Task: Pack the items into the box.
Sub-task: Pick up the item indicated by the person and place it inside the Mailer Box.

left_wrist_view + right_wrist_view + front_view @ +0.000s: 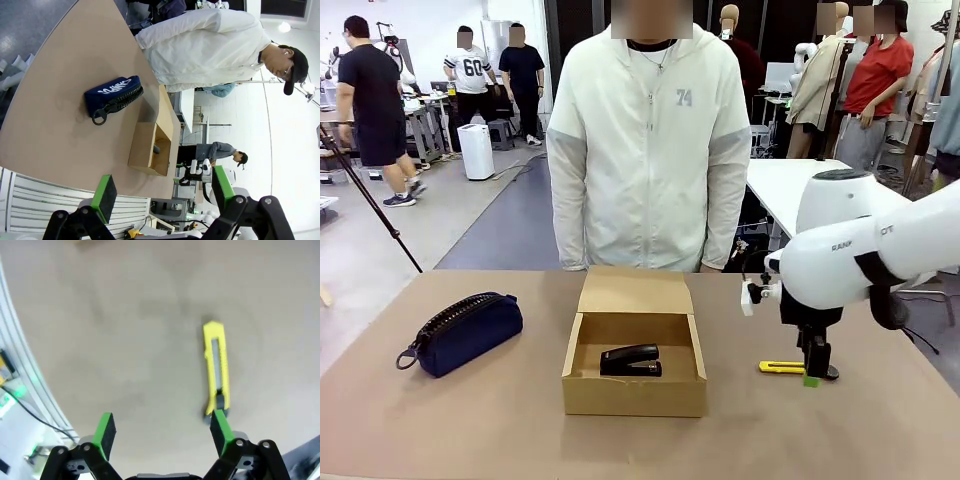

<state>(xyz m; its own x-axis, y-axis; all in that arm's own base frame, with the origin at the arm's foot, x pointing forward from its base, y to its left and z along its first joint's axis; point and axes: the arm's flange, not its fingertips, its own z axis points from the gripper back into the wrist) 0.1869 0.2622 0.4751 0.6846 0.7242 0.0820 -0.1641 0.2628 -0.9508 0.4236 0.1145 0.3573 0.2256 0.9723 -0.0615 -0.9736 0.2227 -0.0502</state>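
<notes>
- The box (pixel 634 395) sits mid-tabletop (pixel 880 430) with its flap folded back toward the person. It is light, stiff corrugated card that would probably slide if nudged. Anything lowered in should go straight down, clear of the walls.
- The pouch (pixel 470 333) lies on the robot's left of the box, well apart from it, zipper up and loop toward the near edge. It looks soft and would sag and crush under a grip. A pinch across the middle of its body seems safest; the loop is too floppy to trust.
- The stapler (pixel 631 361) is already inside the box on its floor. It is hard and dense for its size and needs no handling.
- The utility knife (pixel 216 365) lies flat on the tabletop on the robot's right of the box. It is slim, rigid, light and smooth plastic, so it is likely to skid or pivot. It is best taken across its narrow width near mid-length.
- The right claw (pixel 812 375) hangs low by the knife's black end, jaws wide and empty. The knife lies beside one finger (pixel 220 432), not between the pair, so the claw needs to shift sideways first.
- The left claw (pixel 164 192) is held high on the pouch side, jaws wide, holding nothing.
</notes>
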